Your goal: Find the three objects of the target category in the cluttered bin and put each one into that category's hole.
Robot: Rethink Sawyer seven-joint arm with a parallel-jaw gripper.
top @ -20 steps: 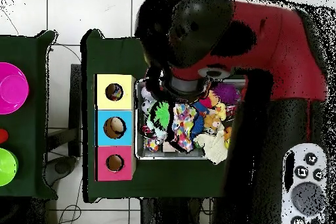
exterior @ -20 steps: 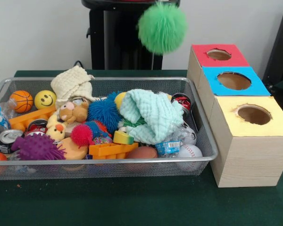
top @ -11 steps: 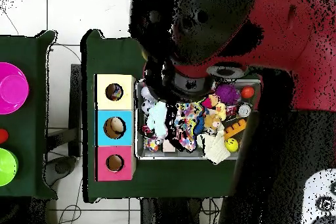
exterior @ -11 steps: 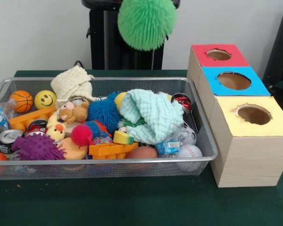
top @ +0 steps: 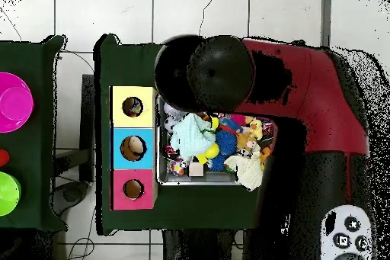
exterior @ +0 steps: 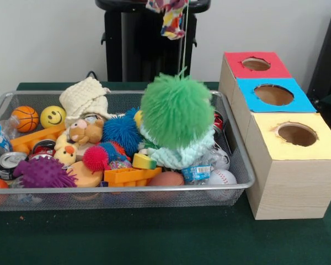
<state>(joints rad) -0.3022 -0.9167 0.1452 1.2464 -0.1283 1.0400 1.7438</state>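
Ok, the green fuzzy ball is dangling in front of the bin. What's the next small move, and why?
Probably a short sideways move. The green fuzzy ball hangs on a thin strand below the gripper, high up, out past the front edge of the wire bin. It looks higher than the hole boxes, so going sideways now should keep it clear of them.
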